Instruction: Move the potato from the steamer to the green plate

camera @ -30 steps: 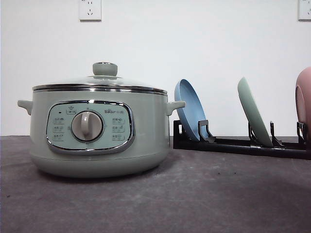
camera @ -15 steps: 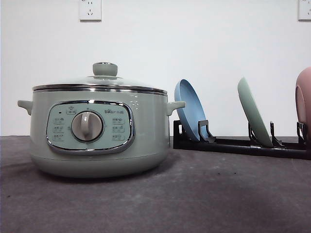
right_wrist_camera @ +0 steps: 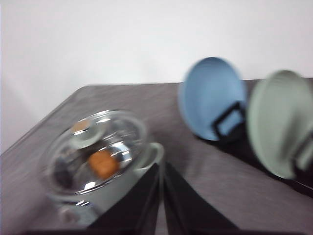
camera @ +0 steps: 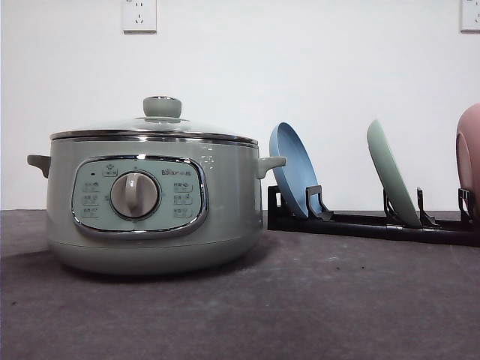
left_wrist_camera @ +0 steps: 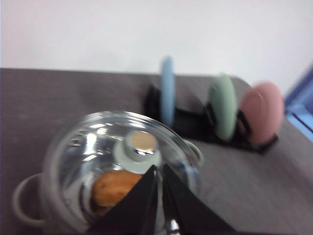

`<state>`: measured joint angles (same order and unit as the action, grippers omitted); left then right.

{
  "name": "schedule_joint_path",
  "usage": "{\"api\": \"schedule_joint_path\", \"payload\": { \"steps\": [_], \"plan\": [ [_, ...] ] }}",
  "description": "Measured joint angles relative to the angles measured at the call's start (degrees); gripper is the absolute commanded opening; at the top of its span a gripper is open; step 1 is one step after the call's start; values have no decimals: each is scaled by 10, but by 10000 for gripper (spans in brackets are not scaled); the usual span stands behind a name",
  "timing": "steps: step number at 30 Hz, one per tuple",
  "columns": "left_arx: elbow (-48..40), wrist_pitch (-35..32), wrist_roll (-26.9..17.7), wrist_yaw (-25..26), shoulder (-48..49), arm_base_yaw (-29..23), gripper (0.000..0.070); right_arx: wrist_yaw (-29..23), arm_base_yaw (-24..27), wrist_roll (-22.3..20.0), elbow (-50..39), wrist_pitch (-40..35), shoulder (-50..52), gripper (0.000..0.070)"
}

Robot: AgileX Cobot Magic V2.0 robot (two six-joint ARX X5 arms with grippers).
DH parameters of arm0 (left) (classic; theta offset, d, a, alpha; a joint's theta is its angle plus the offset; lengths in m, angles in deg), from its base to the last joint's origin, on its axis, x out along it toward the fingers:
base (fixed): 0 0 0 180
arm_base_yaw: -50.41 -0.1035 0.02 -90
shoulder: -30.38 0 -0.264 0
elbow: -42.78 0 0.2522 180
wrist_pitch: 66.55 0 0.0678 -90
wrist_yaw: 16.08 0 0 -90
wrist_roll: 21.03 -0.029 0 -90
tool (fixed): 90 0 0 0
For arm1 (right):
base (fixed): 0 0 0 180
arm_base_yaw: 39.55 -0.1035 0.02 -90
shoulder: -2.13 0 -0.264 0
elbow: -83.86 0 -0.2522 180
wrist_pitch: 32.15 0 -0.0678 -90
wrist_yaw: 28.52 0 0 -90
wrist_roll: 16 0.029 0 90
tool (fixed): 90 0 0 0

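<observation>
The sage-green steamer [camera: 150, 202] stands on the left of the dark table with its glass lid [camera: 154, 126] on. Through the lid the orange-brown potato [left_wrist_camera: 113, 187] [right_wrist_camera: 103, 164] lies inside. The green plate [camera: 392, 184] [left_wrist_camera: 223, 106] [right_wrist_camera: 281, 122] stands upright in a black rack at the right. My left gripper [left_wrist_camera: 159, 171] is shut and hovers high and back from the steamer [left_wrist_camera: 112, 166], well away from the lid knob [left_wrist_camera: 138, 148]. Shut too, my right gripper [right_wrist_camera: 161, 169] hangs to the right of the steamer [right_wrist_camera: 98, 156], over the table. Both wrist views are blurred.
The black rack [camera: 375, 223] also holds a blue plate [camera: 295, 169] nearest the steamer and a pink dish [camera: 469, 161] at the far right. A white wall with sockets stands behind. Bare dark table [camera: 315, 307] lies in front of the rack.
Nothing has visibly moved in the front view over the last second.
</observation>
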<state>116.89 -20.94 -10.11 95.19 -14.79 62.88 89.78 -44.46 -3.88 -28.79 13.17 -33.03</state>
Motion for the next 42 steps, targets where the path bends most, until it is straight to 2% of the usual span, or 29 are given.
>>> {"api": "schedule_joint_path", "payload": {
  "steps": [4,12,21,23,26,28,32,33,36,38,42],
  "plan": [
    [49,47,-38,44,-38,19,10,44,-26,-28,40,23,-42,4],
    [60,66,-60,87,-51,55,15,50,-94,-76,56,66,-68,4],
    [60,82,-65,102,-33,66,32,51,-95,-83,56,66,-65,4],
    [60,82,-66,102,-30,66,92,51,-95,-83,56,66,-64,5],
    [60,83,-66,102,-28,66,318,50,-94,-83,56,66,-63,20],
    [60,83,-66,102,-28,66,462,50,-95,-83,56,66,-64,106],
    [60,83,-66,102,-28,66,679,47,-95,-83,56,66,-64,410],
    [60,83,-66,102,-28,66,700,47,-95,-83,56,66,-64,472],
    [60,83,-69,102,-28,66,700,45,-95,-82,56,66,-64,629],
    [60,83,-69,102,-28,66,700,40,-95,-78,56,66,-64,695],
    [60,83,-69,102,-28,66,700,31,-95,-69,56,66,-64,700]
  ]
}}
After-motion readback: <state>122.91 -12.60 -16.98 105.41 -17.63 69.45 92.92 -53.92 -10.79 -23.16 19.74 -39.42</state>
